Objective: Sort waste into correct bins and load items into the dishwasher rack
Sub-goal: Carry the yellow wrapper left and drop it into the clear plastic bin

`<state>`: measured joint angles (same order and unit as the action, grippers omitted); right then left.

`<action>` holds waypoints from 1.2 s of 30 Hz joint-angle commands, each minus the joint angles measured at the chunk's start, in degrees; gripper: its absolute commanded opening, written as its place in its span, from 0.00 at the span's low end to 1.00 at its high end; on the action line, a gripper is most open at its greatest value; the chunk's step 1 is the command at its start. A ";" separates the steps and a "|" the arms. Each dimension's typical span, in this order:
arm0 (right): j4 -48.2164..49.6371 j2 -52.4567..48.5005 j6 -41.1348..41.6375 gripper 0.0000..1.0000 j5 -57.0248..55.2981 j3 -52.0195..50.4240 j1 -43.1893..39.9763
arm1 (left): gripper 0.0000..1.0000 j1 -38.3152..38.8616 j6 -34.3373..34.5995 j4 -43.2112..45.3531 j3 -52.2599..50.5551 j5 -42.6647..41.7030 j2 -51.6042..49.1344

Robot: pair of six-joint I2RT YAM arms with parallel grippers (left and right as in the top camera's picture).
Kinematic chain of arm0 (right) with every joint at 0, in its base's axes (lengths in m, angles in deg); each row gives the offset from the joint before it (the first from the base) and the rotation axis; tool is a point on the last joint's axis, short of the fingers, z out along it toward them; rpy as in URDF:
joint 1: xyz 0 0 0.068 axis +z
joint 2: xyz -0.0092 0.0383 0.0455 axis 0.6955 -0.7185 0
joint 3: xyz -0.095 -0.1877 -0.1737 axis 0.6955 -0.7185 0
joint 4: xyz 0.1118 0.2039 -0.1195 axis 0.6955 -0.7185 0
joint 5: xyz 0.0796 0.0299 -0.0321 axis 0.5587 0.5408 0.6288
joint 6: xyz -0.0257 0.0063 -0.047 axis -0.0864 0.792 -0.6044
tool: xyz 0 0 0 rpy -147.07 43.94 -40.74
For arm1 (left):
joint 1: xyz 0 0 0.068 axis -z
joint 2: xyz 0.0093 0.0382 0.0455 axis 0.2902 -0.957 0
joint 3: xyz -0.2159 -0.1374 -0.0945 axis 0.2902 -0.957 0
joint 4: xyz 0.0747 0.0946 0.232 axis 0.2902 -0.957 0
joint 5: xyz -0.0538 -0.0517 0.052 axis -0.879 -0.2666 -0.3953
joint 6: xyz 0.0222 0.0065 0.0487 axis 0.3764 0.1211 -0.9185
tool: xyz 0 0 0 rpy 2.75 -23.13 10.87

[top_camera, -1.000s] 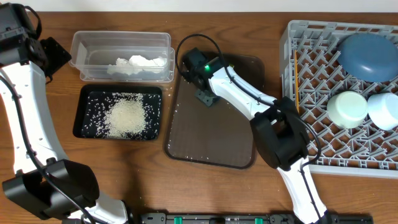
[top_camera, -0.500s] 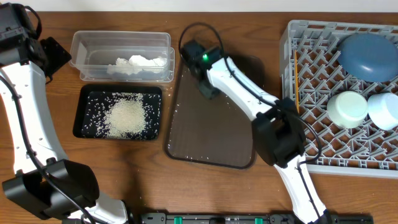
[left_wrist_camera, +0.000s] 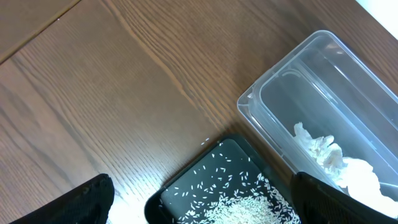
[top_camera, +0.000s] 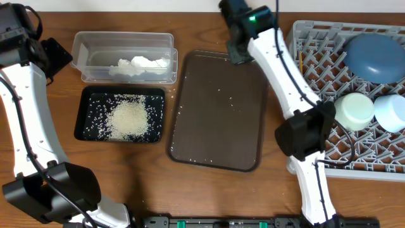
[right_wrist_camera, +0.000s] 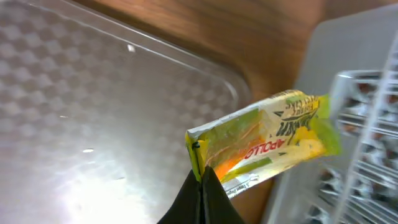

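Observation:
My right gripper [top_camera: 239, 56] hangs over the far edge of the brown serving tray, next to the dishwasher rack [top_camera: 316, 38]. In the right wrist view it [right_wrist_camera: 200, 177] is shut on the yellow-green snack wrapper [right_wrist_camera: 267, 140]. My left gripper [left_wrist_camera: 211, 202] is open and empty above the black tray [left_wrist_camera: 186, 186]. The rice heap [top_camera: 130, 119] lies in the black tray [top_camera: 81, 114]. The tissue [top_camera: 142, 64] lies in the clear tub [top_camera: 123, 41]. The rack holds the dark blue plate [top_camera: 376, 56], mint green bowl [top_camera: 353, 111], light blue bowl [top_camera: 391, 113] and wooden stick [top_camera: 301, 63]. The cup is hidden.
The dark brown serving tray [top_camera: 218, 120] lies mid-table with a few stray rice grains on it. The right arm stretches over the rack's left edge. The left arm runs down the table's left side. Bare wood lies in front of the black tray.
My right gripper has moved from the brown tray's far left corner to its far right edge, beside the rack, with the wrapper in it. The left arm has not moved.

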<state>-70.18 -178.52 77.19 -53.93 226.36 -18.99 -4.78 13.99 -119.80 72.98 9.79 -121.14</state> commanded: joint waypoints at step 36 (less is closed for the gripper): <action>52.22 -11.15 3.87 0.17 22.80 -2.40 19.32 | 0.92 -0.20 0.11 -0.11 0.17 0.68 0.17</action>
<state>-18.29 -189.82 78.87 -29.60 223.95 0.71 -4.78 13.99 -119.80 72.98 9.79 -121.14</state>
